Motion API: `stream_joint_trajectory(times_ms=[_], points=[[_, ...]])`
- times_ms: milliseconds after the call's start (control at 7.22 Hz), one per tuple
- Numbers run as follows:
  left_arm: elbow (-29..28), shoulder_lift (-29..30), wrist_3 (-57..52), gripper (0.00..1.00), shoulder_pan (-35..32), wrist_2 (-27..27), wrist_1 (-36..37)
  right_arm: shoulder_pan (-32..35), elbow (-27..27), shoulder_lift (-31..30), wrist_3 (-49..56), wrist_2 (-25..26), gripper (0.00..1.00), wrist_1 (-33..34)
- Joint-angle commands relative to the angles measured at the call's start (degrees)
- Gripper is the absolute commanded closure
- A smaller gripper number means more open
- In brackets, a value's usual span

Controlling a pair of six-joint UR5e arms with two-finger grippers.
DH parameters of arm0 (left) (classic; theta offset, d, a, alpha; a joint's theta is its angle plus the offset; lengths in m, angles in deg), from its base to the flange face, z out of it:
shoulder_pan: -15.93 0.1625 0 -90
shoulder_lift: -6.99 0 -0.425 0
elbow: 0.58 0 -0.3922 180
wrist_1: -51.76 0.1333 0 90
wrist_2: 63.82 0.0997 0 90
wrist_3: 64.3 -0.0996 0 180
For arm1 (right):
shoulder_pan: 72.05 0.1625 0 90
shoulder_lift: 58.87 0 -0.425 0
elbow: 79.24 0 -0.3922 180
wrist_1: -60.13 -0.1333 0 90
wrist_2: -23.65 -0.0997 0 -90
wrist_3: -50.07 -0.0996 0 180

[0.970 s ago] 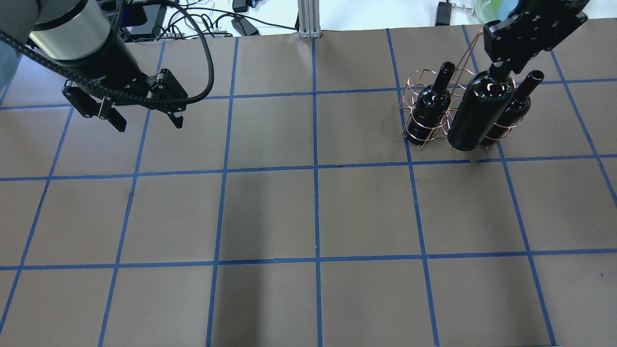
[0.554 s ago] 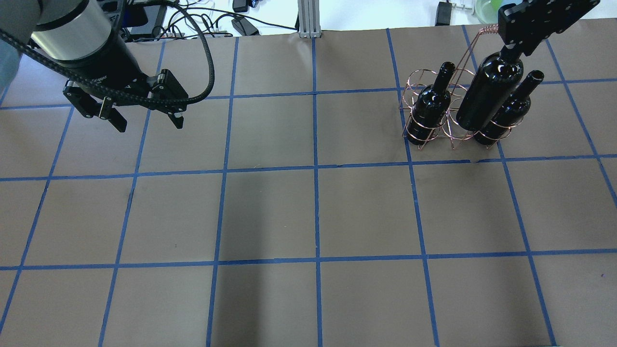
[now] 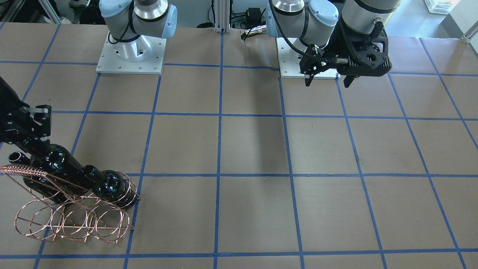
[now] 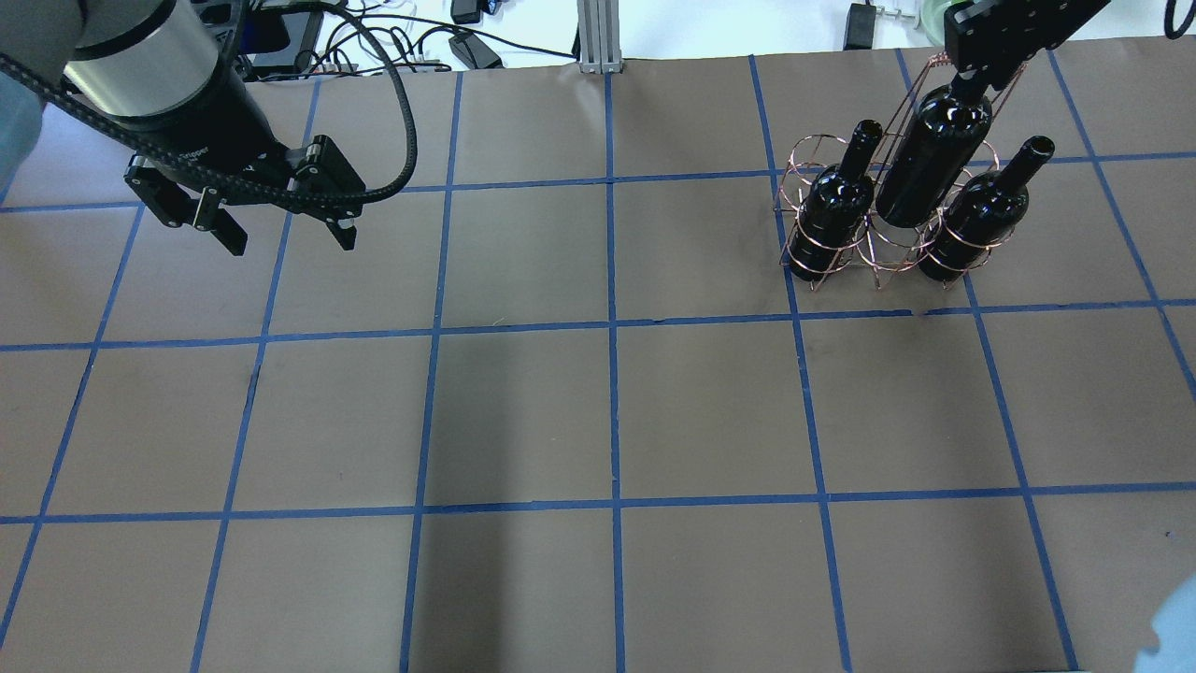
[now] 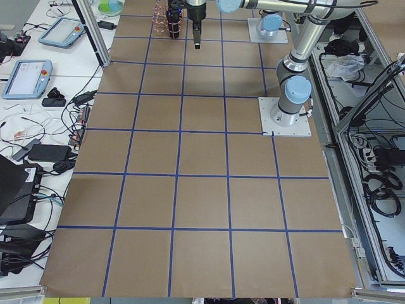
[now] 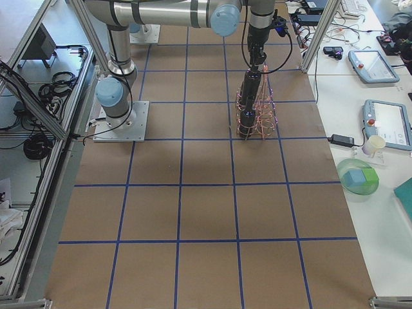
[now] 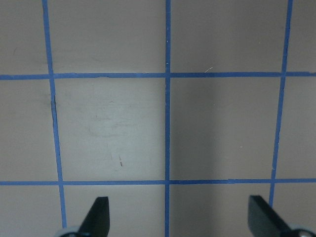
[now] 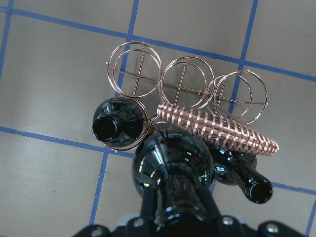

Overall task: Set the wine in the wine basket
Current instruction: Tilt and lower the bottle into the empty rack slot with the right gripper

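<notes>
My right gripper (image 4: 972, 82) is shut on the neck of a near-black wine bottle (image 4: 934, 150) and holds it upright over the copper wire wine basket (image 4: 874, 254). The bottle's base is at the middle ring, between two other bottles (image 4: 834, 210) (image 4: 979, 217) that stand in the outer rings. In the right wrist view the held bottle (image 8: 173, 165) is beside the twisted handle (image 8: 217, 129), and one row of rings (image 8: 183, 81) is empty. In the front view the bottle (image 3: 56, 160) hangs upright over the basket (image 3: 71, 220). My left gripper (image 4: 285, 236) is open and empty, far to the left.
The table is brown paper with a grid of blue tape (image 4: 612, 327). Cables and devices (image 4: 374, 37) and an aluminium post (image 4: 598, 37) lie beyond the far edge. A green bowl (image 6: 358, 179) and tablets sit on the side bench.
My right gripper has carried the bottle from in front of the basket towards the far side, so its base is now at the middle ring. The left arm has not moved.
</notes>
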Motion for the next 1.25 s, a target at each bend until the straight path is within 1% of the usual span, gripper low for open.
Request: stream_joint_trajectory(times_ms=[0,277,416,554,970,1108], points=[[0.00,-0.05,-0.61,0.00,0.50,-0.04,0.18,-0.20,-0.04,0.51,1.03,0.17,0.81,0.67],[0.00,-0.14,-1.05,0.00,0.41,0.13,0.18,-0.20,0.92,0.60,2.44,-0.35,0.82,0.76],[0.00,-0.06,-1.05,0.00,0.41,0.13,0.10,-0.29,1.88,0.69,2.70,0.17,0.83,0.67],[0.00,-0.14,-1.49,0.00,0.41,0.04,0.18,-0.29,2.67,0.43,2.70,0.34,0.83,2.07],[0.00,-0.14,-1.49,0.00,0.41,0.22,0.18,-0.55,3.47,0.78,3.76,0.00,0.82,2.43],[0.00,-0.23,-1.49,0.00,0.50,0.22,0.18,-0.55,5.21,0.78,4.28,0.08,0.81,3.65]])
